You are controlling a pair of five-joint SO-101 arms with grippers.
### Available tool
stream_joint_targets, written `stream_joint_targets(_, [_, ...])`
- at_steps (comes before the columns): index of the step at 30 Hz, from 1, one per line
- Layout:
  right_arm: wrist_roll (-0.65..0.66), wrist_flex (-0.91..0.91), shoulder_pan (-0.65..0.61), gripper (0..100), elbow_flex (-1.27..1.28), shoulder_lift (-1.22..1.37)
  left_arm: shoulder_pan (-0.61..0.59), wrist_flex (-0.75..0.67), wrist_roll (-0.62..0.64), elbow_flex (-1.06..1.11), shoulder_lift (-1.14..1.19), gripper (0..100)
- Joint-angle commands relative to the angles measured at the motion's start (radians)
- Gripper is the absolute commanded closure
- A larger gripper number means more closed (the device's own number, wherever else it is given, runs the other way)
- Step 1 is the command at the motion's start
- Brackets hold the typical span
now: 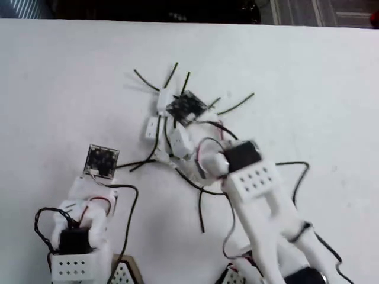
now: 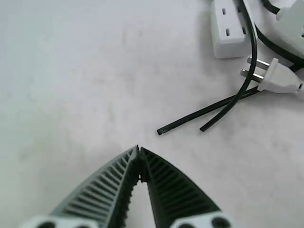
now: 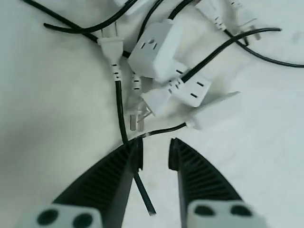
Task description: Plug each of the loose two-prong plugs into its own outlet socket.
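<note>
Two arms stand at the near side of the plain white counter (image 1: 65,71), one at the left and one at the right. The left gripper (image 2: 139,156) hangs over bare counter at the near left. Its ribbed grey fingers (image 2: 166,190) are pressed together with nothing between them. Near it lie one white two-prong plug (image 2: 275,78) with bare prongs, one white outlet block (image 2: 230,28) and two cut ends of black cord (image 2: 209,111).

The right gripper (image 3: 154,151) hangs at the near edge of the tangle of plugs and cords (image 1: 172,124) in the middle of the counter. Its dark fingers (image 3: 199,180) are spread a little and hold nothing, and one cord runs beside one of them. The right wrist view shows at least four loose plugs with bare prongs, including a ribbed white plug (image 3: 111,47), a second plug (image 3: 152,102) closest to the fingers, and a third plug (image 3: 213,12) farthest off. Among them are two white sockets, a square socket (image 3: 154,47) and a smaller socket (image 3: 195,89). Beside these lies a white piece (image 3: 213,111), and I cannot tell whether it is a plug or a socket.

Past the counter's far edge runs a dark band (image 1: 148,9), with grey floor (image 1: 331,12) at the far right.
</note>
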Motion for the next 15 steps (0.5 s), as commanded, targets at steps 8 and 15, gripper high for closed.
stream_joint_targets(8, [-0.064,0.008,-0.136,88.2,-0.233,0.377,-0.007,-0.003,-0.103,-0.018,-0.01,97])
stream_joint_targets(15, [-0.08,0.007,-0.136,88.2,-0.275,0.504,-0.005,-0.005,-0.104,-0.017,-0.01,97])
